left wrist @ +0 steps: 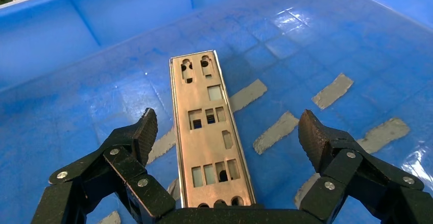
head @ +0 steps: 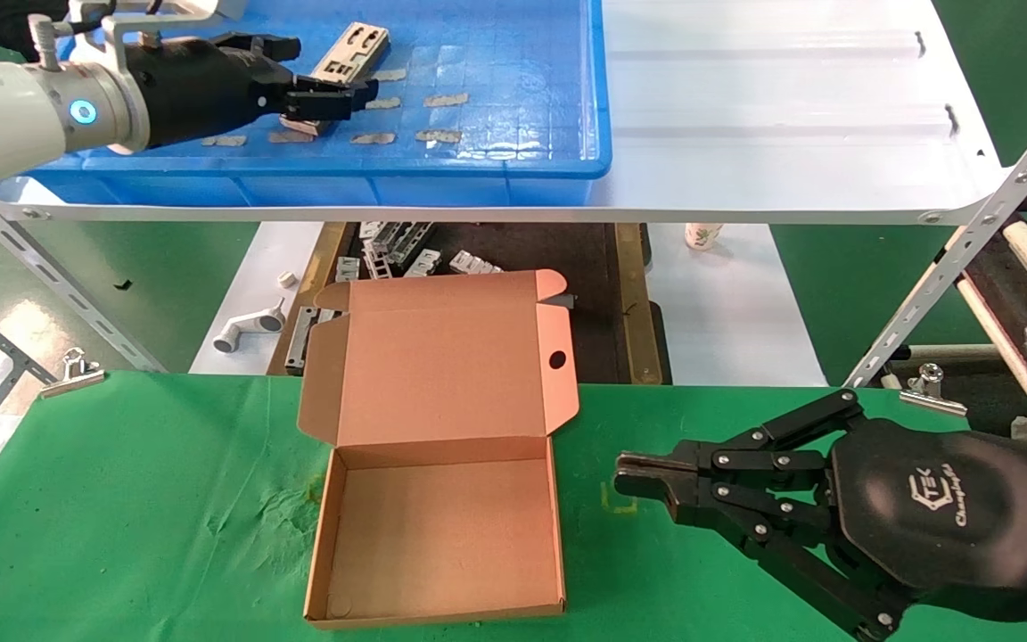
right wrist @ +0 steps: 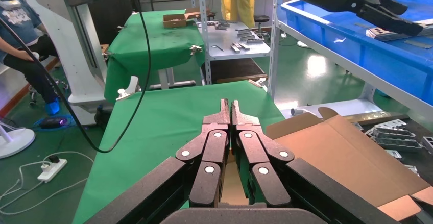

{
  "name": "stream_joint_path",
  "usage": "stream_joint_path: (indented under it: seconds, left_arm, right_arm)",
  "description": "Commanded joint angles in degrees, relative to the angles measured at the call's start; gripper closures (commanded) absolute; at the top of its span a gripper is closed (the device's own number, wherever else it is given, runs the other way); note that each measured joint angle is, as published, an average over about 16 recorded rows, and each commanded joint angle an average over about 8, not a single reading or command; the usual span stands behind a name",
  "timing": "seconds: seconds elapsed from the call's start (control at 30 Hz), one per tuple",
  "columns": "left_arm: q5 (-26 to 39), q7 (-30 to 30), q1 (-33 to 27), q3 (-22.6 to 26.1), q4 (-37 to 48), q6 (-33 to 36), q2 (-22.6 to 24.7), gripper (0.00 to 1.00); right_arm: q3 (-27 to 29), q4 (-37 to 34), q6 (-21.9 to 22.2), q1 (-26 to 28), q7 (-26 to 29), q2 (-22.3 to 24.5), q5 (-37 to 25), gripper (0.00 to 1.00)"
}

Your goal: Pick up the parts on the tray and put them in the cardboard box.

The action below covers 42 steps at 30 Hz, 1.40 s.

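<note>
Left gripper (left wrist: 227,132) spread wide astride the part (left wrist: 210,132), its near end hidden; right gripper (head: 634,477) clenched, idle.

One part (head: 352,50) in one tray (head: 513,165), one cardboard box (head: 442,535).

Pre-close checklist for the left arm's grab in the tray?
1. Left end effector open, one finger on each long side of the plate: ok.
2. Plate centred between fingers: no, nearer the left one.
3. Plate lying flat on tray floor: ok.
4. Fingers low enough to catch the plate edges: cannot tell.
5. Box open and empty on the green cloth: ok.
6. Right end effector shut, beside the box, not over it: ok.
</note>
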Motion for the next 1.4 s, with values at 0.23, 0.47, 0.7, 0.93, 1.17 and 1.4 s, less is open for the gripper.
stream_joint_path:
  seconds: [0.23, 0.47, 0.7, 0.93, 1.17, 1.4]
  left_arm:
    - [-0.94, 2.58, -1.59, -0.70, 5.19, -0.27, 1.64, 0.71]
    - [-1.52, 3.80, -2.40, -1.11, 8.43, -0.43, 2.67, 1.00]
    - [-2.08, 5.25, -2.88, -1.53, 10.25, -0.96, 3.37, 1.00]
    - [-2.44, 6.59, -3.15, -1.81, 11.47, -1.52, 3.58, 1.00]
    - [-2.59, 7.58, -3.23, -1.94, 12.45, -1.81, 3.64, 1.00]
    - [-2.74, 8.12, -3.38, -2.06, 13.18, -2.33, 3.68, 1.00]
  right_arm:
    - [0.00, 0.00, 0.00, 0.00, 0.00, 0.00, 0.00, 1.00]
    - [-0.01, 0.00, 0.00, 0.00, 0.00, 0.00, 0.01, 1.00]
    - [-0.01, 0.00, 0.01, 0.00, -0.01, 0.00, 0.01, 1.00]
    - [-0.02, 0.00, 0.01, 0.00, -0.01, 0.01, 0.01, 1.00]
    - [-0.02, 0.00, 0.01, 0.01, -0.01, 0.01, 0.01, 1.00]
    - [-0.03, 0.00, 0.01, 0.01, -0.01, 0.01, 0.02, 1.00]
